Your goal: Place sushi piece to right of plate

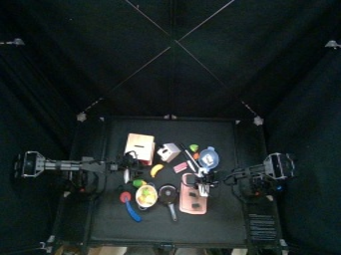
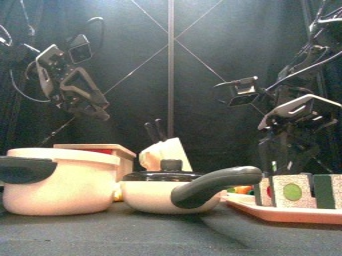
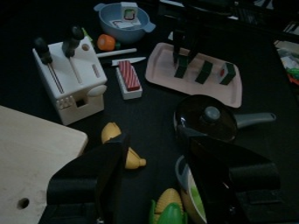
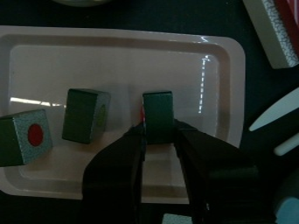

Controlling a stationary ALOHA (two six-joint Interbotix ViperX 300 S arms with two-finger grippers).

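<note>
Counter (image 1: 112, 204) is carrying a pink plate (image 4: 222, 61) where the sushi piece (image 4: 158, 108) is sitting, another already just off the plate's right side. Right end effector (image 4: 159, 138) is closed on the sushi piece on the plate; left end effector (image 3: 158, 175) is hovering parted, empty.

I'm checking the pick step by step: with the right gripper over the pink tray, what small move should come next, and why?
Probably lift the sushi piece with the right gripper. Its jaws are already closed against both sides of that green-wrapped piece on the pink tray, so no further aligning looks needed. Two more pieces sit beside it, apart from the jaws.
</note>
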